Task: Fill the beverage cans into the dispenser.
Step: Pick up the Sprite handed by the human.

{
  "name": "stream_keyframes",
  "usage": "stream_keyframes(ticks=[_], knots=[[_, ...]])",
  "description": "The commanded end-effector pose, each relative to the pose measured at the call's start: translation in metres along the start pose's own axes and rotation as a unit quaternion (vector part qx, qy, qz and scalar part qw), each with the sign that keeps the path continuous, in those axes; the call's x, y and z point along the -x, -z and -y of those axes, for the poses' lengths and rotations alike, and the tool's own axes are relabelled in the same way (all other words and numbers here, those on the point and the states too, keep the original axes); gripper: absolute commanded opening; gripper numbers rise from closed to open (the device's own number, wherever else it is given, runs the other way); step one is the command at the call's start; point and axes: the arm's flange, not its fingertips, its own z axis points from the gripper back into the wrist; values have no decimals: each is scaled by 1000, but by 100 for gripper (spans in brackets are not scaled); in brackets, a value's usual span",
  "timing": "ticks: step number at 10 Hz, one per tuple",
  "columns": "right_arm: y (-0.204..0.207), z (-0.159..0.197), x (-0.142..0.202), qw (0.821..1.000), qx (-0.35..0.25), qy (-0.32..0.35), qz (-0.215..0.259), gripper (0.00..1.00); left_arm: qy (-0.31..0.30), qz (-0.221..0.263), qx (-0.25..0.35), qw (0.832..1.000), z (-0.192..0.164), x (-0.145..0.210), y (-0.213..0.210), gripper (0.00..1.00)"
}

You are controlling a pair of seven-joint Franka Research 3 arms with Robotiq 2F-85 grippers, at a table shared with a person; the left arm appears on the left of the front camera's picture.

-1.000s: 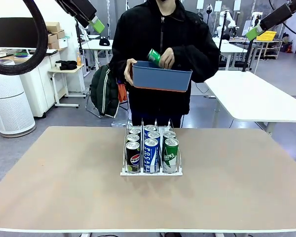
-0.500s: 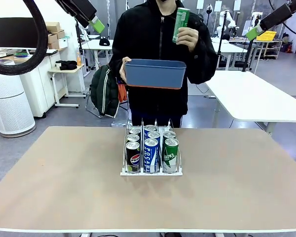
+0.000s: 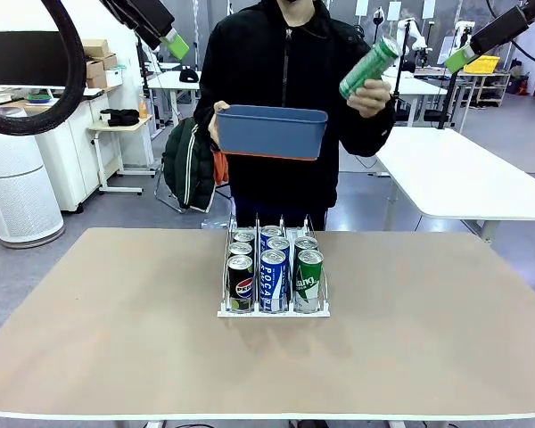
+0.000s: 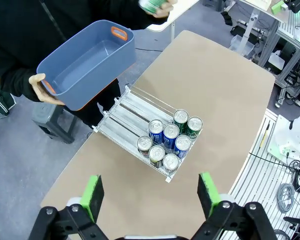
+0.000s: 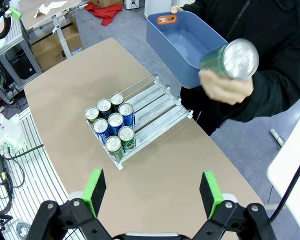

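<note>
I see both arms raised high above the table [image 3: 89, 339]. Left gripper [image 4: 152, 195] has its jaws wide apart, holding nothing; right gripper [image 5: 152, 192] likewise spread and empty. The dispenser [image 3: 274, 310] sits mid-table toward the far edge, with eight beverage cans [image 3: 274, 276] at its near end: black in the left lane, blue-and-white in the middle, green on the right. The person at the far side holds a blue bin [image 3: 270, 131] in one hand [image 4: 44, 90] and a tilted green can [image 3: 369, 67] in the other hand [image 5: 225, 87].
</note>
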Motion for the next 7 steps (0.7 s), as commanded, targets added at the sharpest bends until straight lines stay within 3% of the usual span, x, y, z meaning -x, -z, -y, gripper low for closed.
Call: stream_keyframes(ticks=[1, 7], knots=[[0, 1, 0, 1000, -3, 1, 3, 100, -2, 1, -1, 1000, -1, 1, 1, 100], [0, 1, 0, 1000, -3, 1, 3, 100, -2, 1, -1, 1000, -1, 1, 1, 100]])
